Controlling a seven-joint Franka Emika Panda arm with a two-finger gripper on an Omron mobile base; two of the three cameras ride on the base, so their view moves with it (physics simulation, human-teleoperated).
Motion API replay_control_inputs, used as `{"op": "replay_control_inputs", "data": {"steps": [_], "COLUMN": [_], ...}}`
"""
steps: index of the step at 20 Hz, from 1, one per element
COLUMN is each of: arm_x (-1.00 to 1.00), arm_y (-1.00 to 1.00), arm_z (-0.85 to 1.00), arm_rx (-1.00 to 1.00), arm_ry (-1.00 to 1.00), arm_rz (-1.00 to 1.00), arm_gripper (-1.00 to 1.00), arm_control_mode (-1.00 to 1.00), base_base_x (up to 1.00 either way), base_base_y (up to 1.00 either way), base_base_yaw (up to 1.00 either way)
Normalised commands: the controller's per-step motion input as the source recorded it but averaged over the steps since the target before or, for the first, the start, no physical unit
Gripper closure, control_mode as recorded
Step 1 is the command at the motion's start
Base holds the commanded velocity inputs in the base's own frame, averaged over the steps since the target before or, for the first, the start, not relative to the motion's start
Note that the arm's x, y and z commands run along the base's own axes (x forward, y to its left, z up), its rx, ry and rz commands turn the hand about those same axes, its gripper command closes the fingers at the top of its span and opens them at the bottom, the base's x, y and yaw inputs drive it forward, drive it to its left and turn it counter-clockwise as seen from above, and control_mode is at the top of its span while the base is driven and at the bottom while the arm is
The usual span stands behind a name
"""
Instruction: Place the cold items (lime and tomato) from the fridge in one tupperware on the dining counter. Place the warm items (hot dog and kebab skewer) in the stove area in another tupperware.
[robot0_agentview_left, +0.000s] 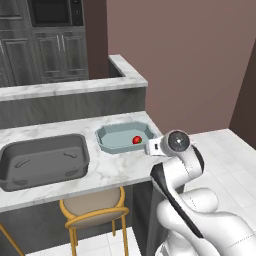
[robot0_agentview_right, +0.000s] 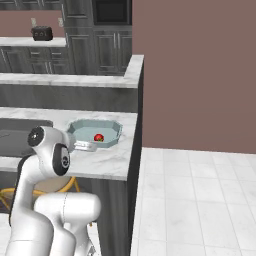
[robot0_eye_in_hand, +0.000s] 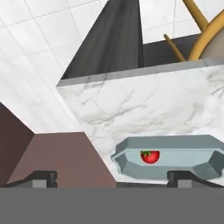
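**On the dining table: tomato in the pale tub, hand spread wide and empty**

Near the right end of the marble table (robot0_agentview_left: 115, 172) sits a pale blue-grey tupperware (robot0_agentview_left: 111, 137), octagonal, with raised walls. Tomato (robot0_agentview_left: 136, 140) lies inside it, toward the right side, red with a green stem, resting on the tub floor. From the right base view the same tub (robot0_agentview_right: 111, 127) holds the tomato (robot0_agentview_right: 98, 137) close to its near wall.

Left of the tub, a second, larger dark grey tupperware (robot0_agentview_left: 45, 147) stands on the table, just beside the pale one but not touching it.

Hand (robot0_eye_in_hand: 111, 177) hovers above the table's right end, looking down along the tub; its two fingertips (robot0_eye_in_hand: 41, 178) stand far apart with nothing between them. Hand view shows the tomato (robot0_eye_in_hand: 150, 156) between and beyond the tips, inside the pale tub (robot0_eye_in_hand: 188, 144).

Arm wrist (robot0_agentview_left: 176, 142) sits just right of the pale tub, over the table edge.

Stool (robot0_agentview_left: 95, 207) with tan seat and yellow metal frame is tucked under the near edge of the table. White tiled floor (robot0_agentview_right: 200, 200) to the right. Dark cabinets (robot0_agentview_left: 50, 55) on the far wall.
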Motion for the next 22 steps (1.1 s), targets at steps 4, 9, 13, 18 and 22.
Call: {"op": "replay_control_inputs", "data": {"steps": [4, 9, 13, 18, 22], "arm_x": [-0.74, -0.54, -0.42, -0.30, 0.00], "arm_y": [-0.83, -0.46, -0.06, -0.11, 0.00], "arm_z": [-0.26, -0.27, -0.34, -0.18, 0.00], "arm_rx": [0.00, 0.00, 0.00, 0.00, 0.00], "arm_ry": [0.07, 0.16, -0.08, -0.04, 0.00], "arm_rz": [-0.11, -0.10, 0.00, 0.00, 0.00], "arm_gripper": [-1.00, -1.00, -1.00, -1.00, -1.00], "arm_control_mode": [-1.00, -1.00, -1.00, 1.00, 1.00], "base_base_x": [0.00, 0.00, 0.00, -0.09, -0.69], "base_base_y": [0.00, 0.00, 0.00, -0.02, -0.03], "base_base_yaw": [0.00, 0.00, 0.00, 0.01, 0.18]}}
